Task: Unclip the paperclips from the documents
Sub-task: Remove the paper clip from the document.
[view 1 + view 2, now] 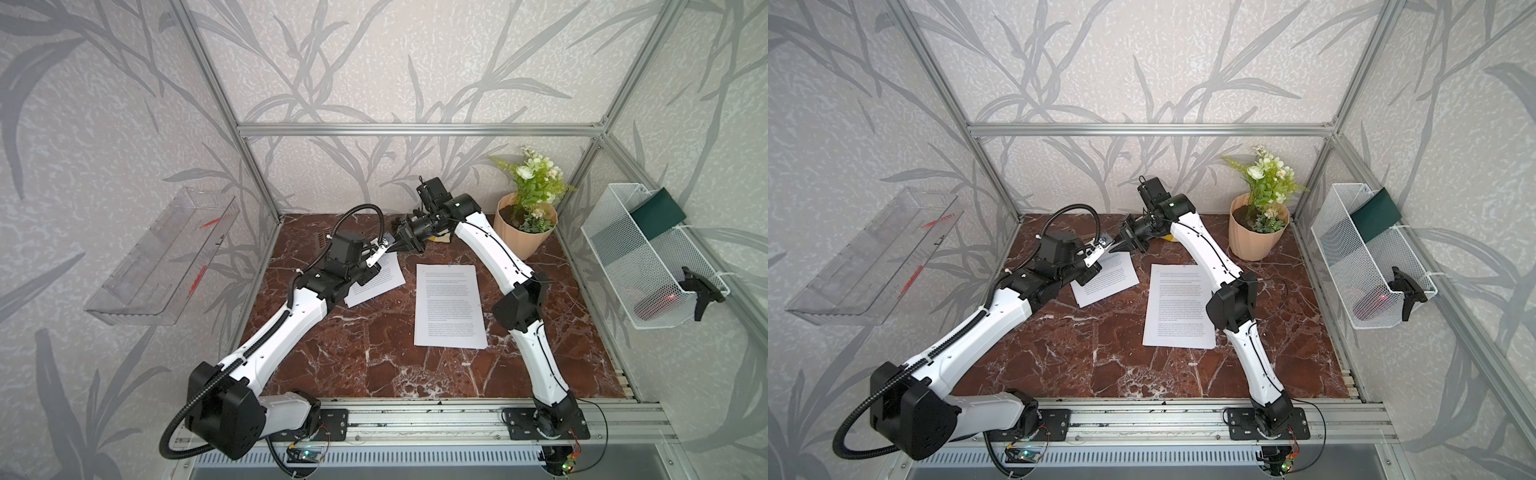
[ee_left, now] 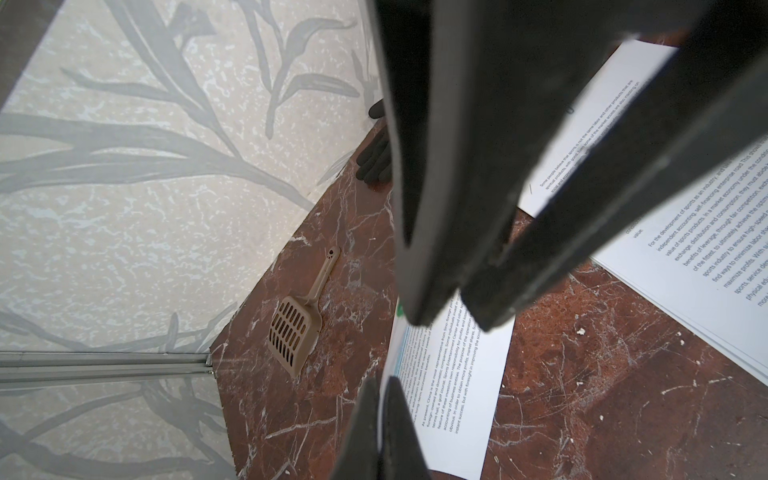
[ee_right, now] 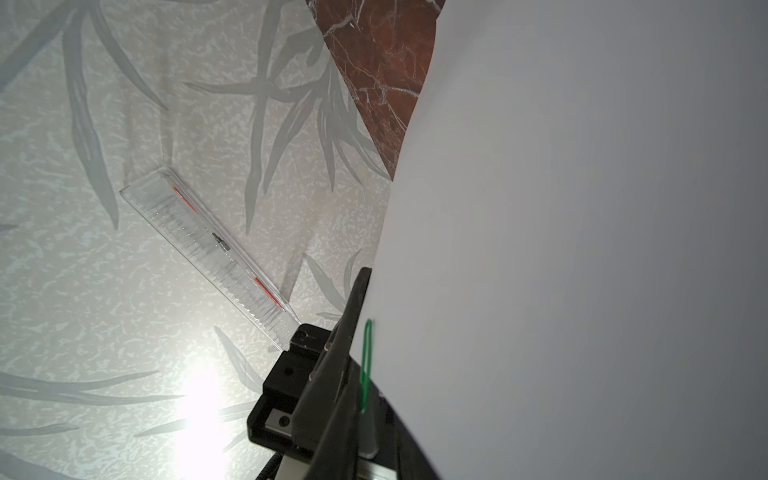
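Altogether two documents (image 1: 451,305) (one green paperclip (image 3: 366,365))

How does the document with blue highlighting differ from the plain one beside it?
The highlighted document lies skewed, one edge lifted in the left gripper; the plain document lies flat, untouched. The highlighted document's paperclip is green; the plain document's clip looks bluish. Both are white printed sheets.

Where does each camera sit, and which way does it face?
Top views: high over the bases, looking down toward the back wall; both arms whole above the table.
Left wrist: looks down past the left gripper, shut on the highlighted document; right gripper intrudes.
Right wrist: faces that lifted sheet's blank side, green paperclip and wall tray; left gripper shows.
Shared: both wrist views show that document.
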Controlling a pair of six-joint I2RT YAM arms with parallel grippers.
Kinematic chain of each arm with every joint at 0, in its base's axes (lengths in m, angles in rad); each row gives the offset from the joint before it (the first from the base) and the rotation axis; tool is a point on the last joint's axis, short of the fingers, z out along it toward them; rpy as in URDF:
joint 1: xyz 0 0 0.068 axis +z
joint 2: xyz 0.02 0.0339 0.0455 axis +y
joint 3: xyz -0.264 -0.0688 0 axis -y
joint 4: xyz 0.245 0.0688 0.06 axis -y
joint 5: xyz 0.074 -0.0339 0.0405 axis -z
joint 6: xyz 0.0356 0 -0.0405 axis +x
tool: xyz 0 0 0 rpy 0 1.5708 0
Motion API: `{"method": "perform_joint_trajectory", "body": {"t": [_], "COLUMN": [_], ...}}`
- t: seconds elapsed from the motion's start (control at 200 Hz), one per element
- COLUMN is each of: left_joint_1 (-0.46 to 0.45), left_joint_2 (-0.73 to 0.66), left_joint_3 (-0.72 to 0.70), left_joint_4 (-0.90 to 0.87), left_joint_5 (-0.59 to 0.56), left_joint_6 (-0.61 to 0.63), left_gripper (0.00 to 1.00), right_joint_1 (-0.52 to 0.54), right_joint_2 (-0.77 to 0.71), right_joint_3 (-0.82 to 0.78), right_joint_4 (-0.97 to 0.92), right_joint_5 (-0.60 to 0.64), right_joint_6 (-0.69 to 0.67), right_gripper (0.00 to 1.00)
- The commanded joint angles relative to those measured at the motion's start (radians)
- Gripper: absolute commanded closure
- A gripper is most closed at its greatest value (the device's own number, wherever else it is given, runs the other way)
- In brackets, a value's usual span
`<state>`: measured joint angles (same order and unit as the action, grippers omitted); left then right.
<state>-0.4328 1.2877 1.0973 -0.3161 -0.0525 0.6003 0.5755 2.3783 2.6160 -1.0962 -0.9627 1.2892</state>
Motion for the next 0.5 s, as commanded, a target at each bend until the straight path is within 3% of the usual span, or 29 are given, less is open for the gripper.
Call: {"method": "perform_joint_trajectory", "body": {"t": [0.0, 0.495], "left_joint_1": [-0.002, -0.002], "left_joint_2": [0.009, 0.013], "left_joint_3": [0.036, 0.029], "left_joint_4": [0.011, 0.011], "left_joint_5": [0.013, 0.002], "left_joint_6": [0.013, 0.039], "left_gripper": [1.0, 1.0], "right_joint_1": [-0.002, 0.001], "right_joint_2": [-0.027, -0.031], "right_joint_3": [0.019, 0.017], "right_joint_4": [0.005, 0.0], "right_joint_5": [-0.007, -0.017], "right_joint_6": [0.004, 0.013], "right_gripper": [0.84, 1.0]}}
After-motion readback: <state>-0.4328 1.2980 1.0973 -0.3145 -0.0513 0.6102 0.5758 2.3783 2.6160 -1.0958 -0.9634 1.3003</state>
